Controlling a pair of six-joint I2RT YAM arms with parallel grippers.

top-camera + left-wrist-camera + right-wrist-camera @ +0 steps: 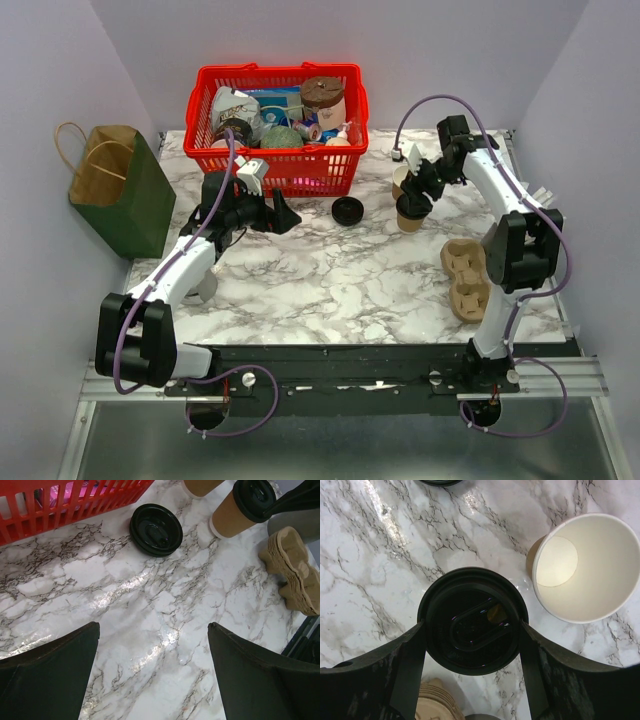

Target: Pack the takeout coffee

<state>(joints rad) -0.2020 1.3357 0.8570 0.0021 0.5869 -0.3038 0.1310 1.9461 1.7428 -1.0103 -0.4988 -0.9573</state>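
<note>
Right tool (472, 630) clamps the black-lidded cup (470, 605) (body hidden beneath); left tool (152, 625) gapes empty.

right claw (413, 203) clasps the black-lidded cup (410, 218).

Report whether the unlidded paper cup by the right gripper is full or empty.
Empty. The right wrist view looks down into the cup, upright beside the lidded cup: bare white bottom, no liquid.

Lidded cup (472, 620) before open cup (585, 567) (carrier (466, 280) nearer)
</note>
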